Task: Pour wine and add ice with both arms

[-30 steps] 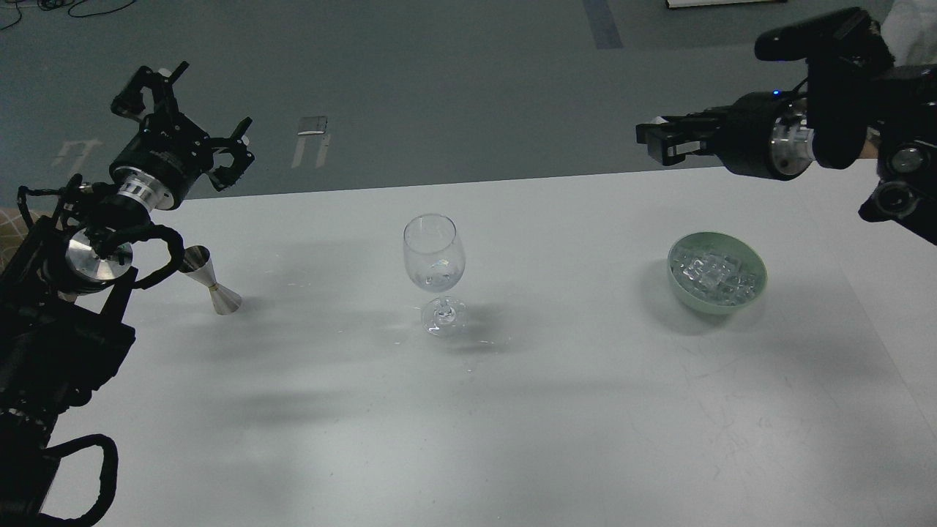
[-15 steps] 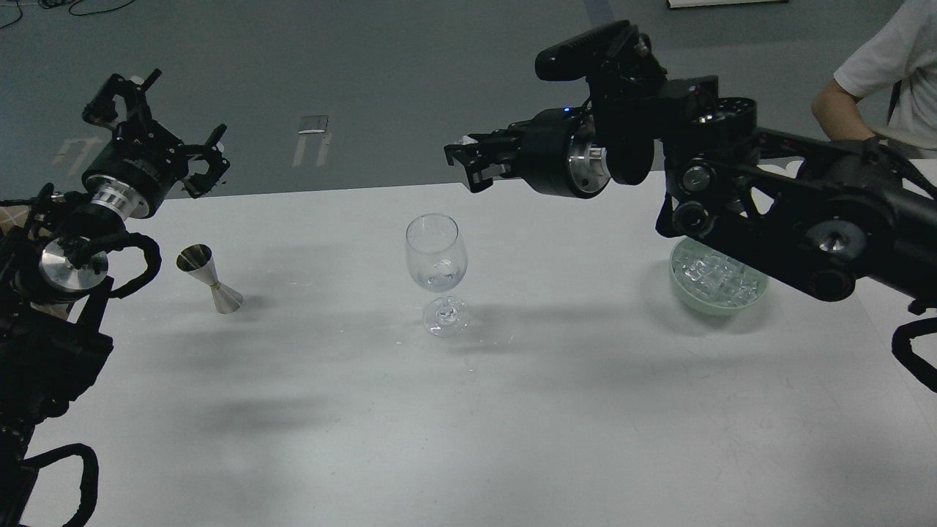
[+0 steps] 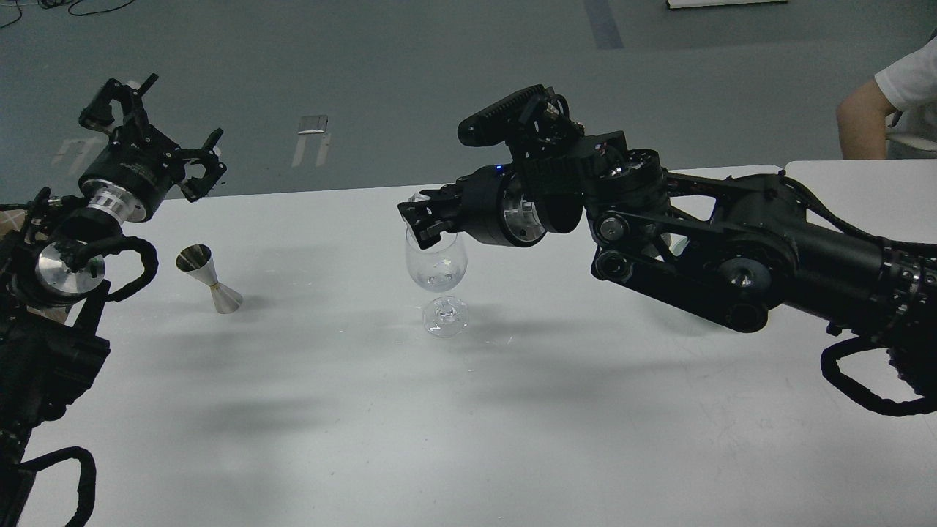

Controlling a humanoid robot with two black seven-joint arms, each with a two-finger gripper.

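A clear stemmed wine glass [image 3: 437, 268] stands upright in the middle of the white table [image 3: 468, 410]. My right arm reaches across from the right, and its gripper [image 3: 416, 220] hangs at the glass's rim with its fingertips at the left part. Its fingers are dark and close together; I cannot tell whether they hold anything. My left gripper [image 3: 157, 124] is open and empty, raised above the table's far left edge. The ice and its bowl are hidden behind my right arm.
A small steel jigger [image 3: 209, 281] stands on the table at the left, below my left gripper. A person's arm in a white sleeve [image 3: 875, 110] shows at the far right, behind a second white table [image 3: 856, 179].
My right arm has swung left from above the green ice bowl and come down to the wine glass's rim, and it now covers the bowl. My left gripper has hardly moved.
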